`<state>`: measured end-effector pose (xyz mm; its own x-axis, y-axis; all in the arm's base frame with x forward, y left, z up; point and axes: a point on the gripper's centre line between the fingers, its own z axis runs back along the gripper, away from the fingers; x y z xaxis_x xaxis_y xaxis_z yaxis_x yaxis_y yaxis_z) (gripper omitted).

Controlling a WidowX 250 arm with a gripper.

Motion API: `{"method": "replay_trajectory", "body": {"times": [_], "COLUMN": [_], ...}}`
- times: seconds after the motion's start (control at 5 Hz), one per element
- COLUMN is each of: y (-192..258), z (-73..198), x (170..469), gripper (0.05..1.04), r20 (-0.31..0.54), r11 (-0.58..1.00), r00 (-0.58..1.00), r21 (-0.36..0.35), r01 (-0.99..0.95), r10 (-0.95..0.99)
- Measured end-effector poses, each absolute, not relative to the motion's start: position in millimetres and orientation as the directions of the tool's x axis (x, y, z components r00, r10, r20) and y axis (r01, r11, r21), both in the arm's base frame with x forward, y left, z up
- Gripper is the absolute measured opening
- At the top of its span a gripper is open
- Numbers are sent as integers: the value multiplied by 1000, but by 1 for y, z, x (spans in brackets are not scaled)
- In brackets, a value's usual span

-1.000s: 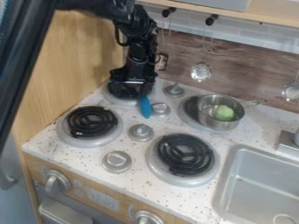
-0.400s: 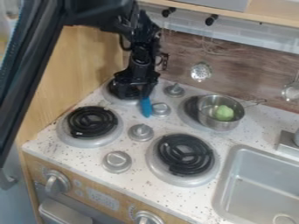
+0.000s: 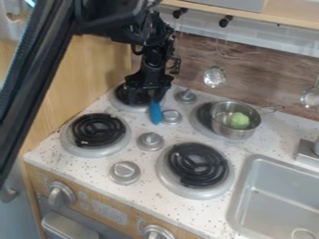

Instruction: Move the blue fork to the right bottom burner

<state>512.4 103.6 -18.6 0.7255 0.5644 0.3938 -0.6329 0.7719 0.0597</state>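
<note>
At the back left of the stove, my gripper (image 3: 149,94) hangs low over the right part of the back-left burner. The blue fork (image 3: 155,113) lies just below it, pointing toward the camera beside a silver knob. The fork's far end is hidden behind the gripper, so I cannot tell whether the two touch. Nearer the camera, the right bottom burner (image 3: 198,165) has a black coil in a silver ring, with nothing lying on it.
A metal pot (image 3: 234,127) holding a green item (image 3: 239,120) sits on the back-right burner. The front-left burner (image 3: 98,130) is bare. Several knobs rise between the burners, one at the centre (image 3: 150,141). The sink (image 3: 280,196) is at the right.
My gripper has shifted slightly right and come a little lower, now nearer the fork, while its wrist has turned a little. The fork looks to be in the same place.
</note>
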Motion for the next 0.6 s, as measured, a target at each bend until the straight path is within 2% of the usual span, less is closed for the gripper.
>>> {"method": "replay_trajectory", "body": {"times": [0.4,0.6], "y": [83,78], "z": [-32,-28], "x": [507,512], "gripper": [998,998], "r20": [404,400], "r11": [799,808], "r00": [752,752], "r21": [77,45], "r01": [-596,-587], "r10": [521,524]}}
